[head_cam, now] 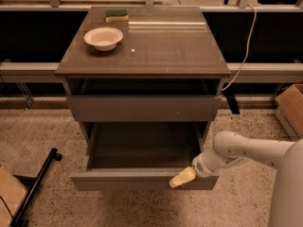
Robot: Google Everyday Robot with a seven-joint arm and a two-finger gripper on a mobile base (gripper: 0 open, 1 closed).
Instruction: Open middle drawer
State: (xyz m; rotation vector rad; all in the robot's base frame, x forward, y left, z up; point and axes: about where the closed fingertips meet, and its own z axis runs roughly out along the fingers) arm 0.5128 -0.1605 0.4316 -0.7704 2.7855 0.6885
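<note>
The middle drawer (142, 179) is pulled well out of the grey-brown cabinet, and its wide, shallow dark tray (142, 143) looks empty. My gripper (182, 178) is at the top edge of this drawer's front panel, near its right end. My white arm (246, 151) reaches in from the lower right. The drawer above (142, 109) stands slightly out, with a dark gap under the tabletop. Anything below the open drawer is hidden by it.
On the cabinet top (165, 46) are a white bowl (103, 37) and a green-yellow sponge (116, 15). A cardboard box (291, 109) stands on the floor at right. A black stand leg (35, 186) lies at lower left. A white cable (244, 46) hangs at the right.
</note>
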